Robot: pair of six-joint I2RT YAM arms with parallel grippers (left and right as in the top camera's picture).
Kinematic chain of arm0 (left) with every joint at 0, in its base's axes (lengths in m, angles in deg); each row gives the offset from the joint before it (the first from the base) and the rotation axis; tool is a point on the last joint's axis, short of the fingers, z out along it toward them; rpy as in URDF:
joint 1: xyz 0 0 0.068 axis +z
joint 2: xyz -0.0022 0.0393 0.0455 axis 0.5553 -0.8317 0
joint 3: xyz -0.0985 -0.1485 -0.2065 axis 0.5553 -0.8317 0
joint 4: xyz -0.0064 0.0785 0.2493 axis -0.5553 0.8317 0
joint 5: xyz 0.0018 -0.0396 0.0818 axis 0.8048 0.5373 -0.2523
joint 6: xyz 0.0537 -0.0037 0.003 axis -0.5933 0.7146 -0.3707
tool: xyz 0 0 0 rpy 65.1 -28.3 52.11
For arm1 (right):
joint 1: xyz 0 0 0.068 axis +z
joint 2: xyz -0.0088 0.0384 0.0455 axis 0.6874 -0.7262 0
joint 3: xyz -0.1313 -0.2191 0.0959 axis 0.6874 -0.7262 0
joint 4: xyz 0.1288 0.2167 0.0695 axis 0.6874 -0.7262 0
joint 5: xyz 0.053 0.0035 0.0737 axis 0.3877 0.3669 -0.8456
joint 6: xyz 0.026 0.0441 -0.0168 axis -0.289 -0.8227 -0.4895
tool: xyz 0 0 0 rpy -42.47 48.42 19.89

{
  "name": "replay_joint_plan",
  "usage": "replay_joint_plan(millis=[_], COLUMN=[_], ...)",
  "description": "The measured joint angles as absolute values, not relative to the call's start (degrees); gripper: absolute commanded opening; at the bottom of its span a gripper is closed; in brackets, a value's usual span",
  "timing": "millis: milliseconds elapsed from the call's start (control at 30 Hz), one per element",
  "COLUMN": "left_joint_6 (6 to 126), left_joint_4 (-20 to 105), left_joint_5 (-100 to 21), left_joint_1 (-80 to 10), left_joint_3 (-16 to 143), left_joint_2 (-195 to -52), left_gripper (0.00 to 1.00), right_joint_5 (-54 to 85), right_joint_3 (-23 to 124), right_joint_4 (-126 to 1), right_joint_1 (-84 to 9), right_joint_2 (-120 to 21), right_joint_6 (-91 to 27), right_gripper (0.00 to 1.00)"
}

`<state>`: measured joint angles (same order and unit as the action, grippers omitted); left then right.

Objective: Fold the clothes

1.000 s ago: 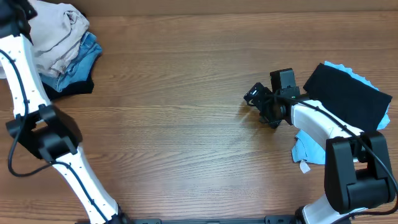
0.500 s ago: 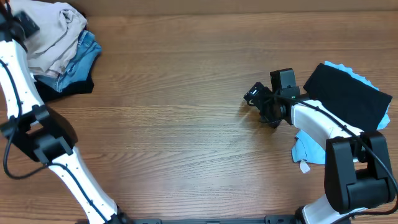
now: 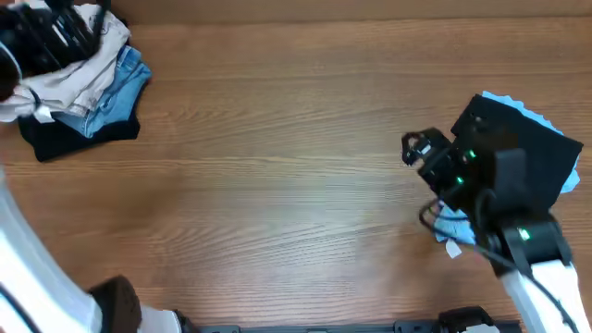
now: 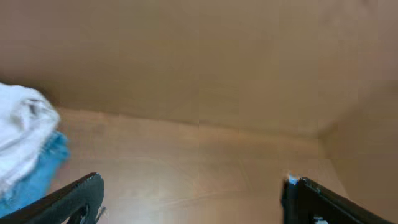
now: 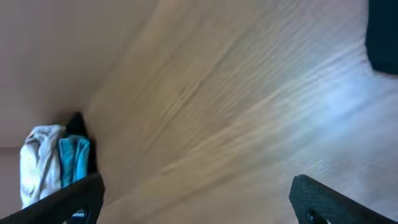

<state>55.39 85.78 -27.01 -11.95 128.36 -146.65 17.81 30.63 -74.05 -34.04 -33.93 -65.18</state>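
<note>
Left gripper [image 4: 196,202] and right gripper [image 5: 199,202] gape empty above the wooden table [image 3: 277,185].

Overhead top-down, wrists raised, sharing clothes [image 3: 92,60]

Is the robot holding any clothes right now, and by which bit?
No, nothing is held. The left gripper and the right gripper both stand open and empty; the cream trousers lie on the blue jeans.

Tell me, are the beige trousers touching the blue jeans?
Touching. The overhead view shows the trousers lying directly on the jeans, overlapping them.
</note>
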Motion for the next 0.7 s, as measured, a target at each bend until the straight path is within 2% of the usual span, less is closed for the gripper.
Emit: replay_joint_plan(millis=[133,400,667,700], left_joint_6=[46.2,43.3,42.8,42.8], left_joint_4=[96.9,104.4,100.8,96.7], left_joint_5=[-25.4,-24.8,-24.6,-24.5], left_joint_1=[-13.9,-13.9,-13.7,-12.7], left_joint_3=[128.4,128.4,110.8,102.7], left_joint_2=[-136.0,-115.3,-97.3,-90.5], left_gripper=[1.0,1.0,1.0,1.0], right_joint_5=[17.8,16.1,16.0,16.0], right_joint_3=[30.6,30.6,30.6,30.6], right_joint_4=[-77.7,-78.6,-78.9,-78.9], right_joint_1=[-34.0,-34.0,-34.0,-34.0], right_joint_2=[-25.6,-23.5,-23.5,-23.5], right_joint_6=[-65.0,-65.0,-64.9,-64.9], right_gripper=[1.0,1.0,1.0,1.0])
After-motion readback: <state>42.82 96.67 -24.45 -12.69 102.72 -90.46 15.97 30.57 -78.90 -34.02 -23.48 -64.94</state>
